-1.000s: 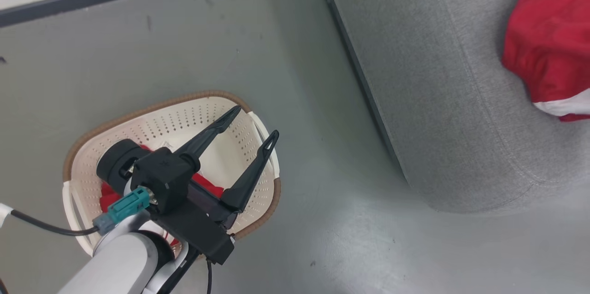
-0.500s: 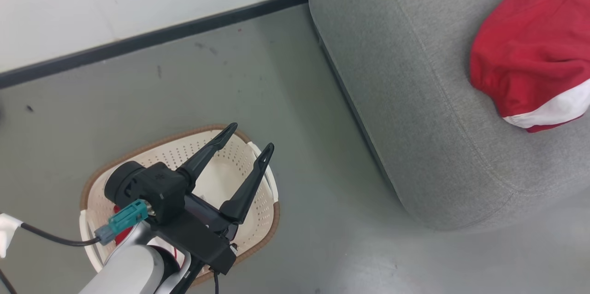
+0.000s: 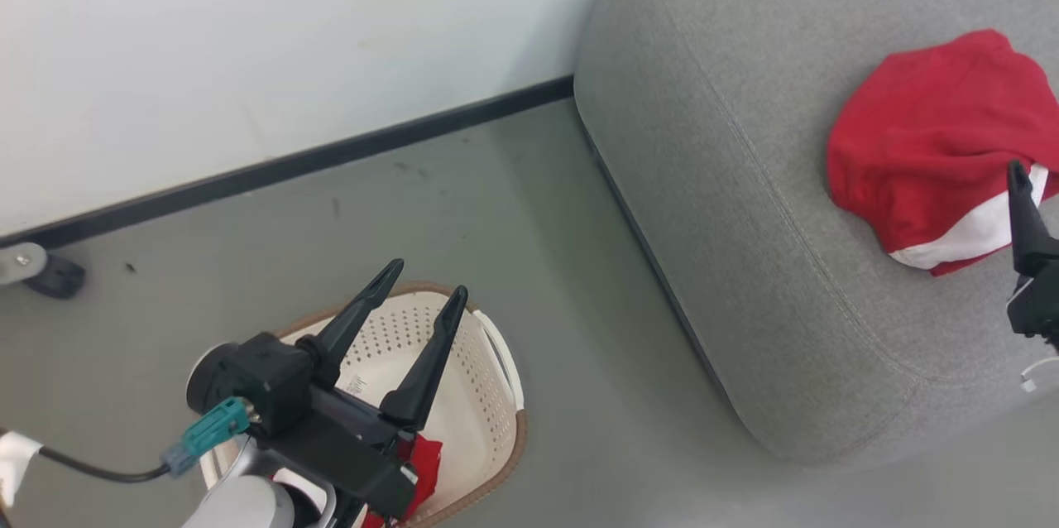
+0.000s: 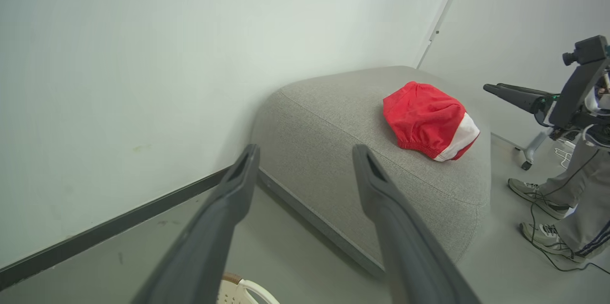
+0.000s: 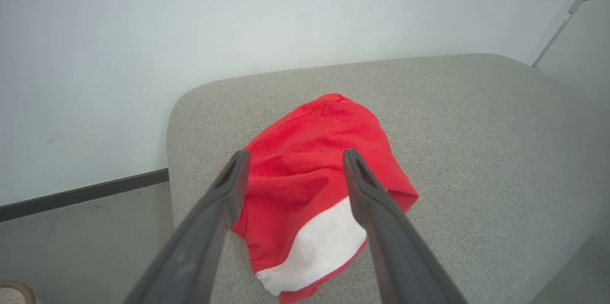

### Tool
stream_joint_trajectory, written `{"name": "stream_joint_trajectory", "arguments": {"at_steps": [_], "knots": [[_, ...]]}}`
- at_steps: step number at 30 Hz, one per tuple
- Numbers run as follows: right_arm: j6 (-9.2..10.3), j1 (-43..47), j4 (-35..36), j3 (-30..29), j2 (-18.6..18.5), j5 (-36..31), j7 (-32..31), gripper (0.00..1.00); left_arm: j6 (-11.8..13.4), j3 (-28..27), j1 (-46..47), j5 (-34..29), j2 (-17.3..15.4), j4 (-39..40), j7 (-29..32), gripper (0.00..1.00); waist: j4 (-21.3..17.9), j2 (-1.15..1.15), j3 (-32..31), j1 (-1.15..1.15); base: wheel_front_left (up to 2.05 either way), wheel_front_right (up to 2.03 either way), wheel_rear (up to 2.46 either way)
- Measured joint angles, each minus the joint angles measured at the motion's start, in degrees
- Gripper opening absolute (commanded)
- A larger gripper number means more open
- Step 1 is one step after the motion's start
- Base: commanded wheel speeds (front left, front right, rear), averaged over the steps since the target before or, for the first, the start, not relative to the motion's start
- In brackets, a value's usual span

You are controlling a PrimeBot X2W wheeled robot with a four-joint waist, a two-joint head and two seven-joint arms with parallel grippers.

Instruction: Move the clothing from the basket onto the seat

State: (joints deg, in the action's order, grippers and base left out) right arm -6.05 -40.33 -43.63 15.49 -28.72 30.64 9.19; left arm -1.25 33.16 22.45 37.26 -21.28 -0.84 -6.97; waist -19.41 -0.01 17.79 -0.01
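Observation:
The cream basket (image 3: 488, 396) stands on the grey floor at the lower left, with red clothing (image 3: 424, 462) lying in its near end. My left gripper (image 3: 426, 281) hangs above it, open and empty, fingers pointing toward the wall. In its wrist view the left gripper (image 4: 306, 151) looks at the grey seat (image 4: 333, 118), where a red and white garment (image 4: 424, 118) lies. My right gripper (image 5: 295, 156) is open above that garment (image 5: 310, 170), holding nothing. One of its fingers (image 3: 1024, 222) shows at the right edge of the head view.
A white wall with a black baseboard (image 3: 331, 156) runs behind the basket and the seat. A caster wheel (image 3: 41, 271) sits on the floor at the far left. A person's legs and shoes (image 4: 553, 208) stand on the floor to the right of the seat.
The head camera has shifted, bringing in more wall and seat. My right gripper's finger has come into view beside the garment on the seat. The left gripper stays open over the basket.

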Motion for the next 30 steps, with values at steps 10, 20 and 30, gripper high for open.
{"name": "stream_joint_trajectory", "arguments": {"at_steps": [10, 20, 30], "knots": [[0.03, 4.94, 12.04, 0.2, 0.19, 0.0, 1.55, 1.0, 0.75, -0.7, -1.71, 1.02, 0.87, -0.37, -1.75, 1.0, 3.37, 0.01, -3.87, 0.0, 0.0, 0.0, 0.0], [1.09, 9.24, 21.05, 0.01, -0.53, 0.01, 1.47, 1.0, 1.34, -2.22, -1.95, 1.4, 0.92, -0.38, -3.04, 1.0, 7.09, 0.01, -5.92, 0.01, 0.0, 0.0, 0.0], [1.81, 14.66, 28.39, -0.57, -0.33, 1.8, 1.48, 1.0, 2.37, -3.88, -3.14, 1.93, 0.75, -0.87, -4.2, 1.0, 11.41, 0.01, -7.87, 0.01, 0.0, 0.0, 0.0]]}}
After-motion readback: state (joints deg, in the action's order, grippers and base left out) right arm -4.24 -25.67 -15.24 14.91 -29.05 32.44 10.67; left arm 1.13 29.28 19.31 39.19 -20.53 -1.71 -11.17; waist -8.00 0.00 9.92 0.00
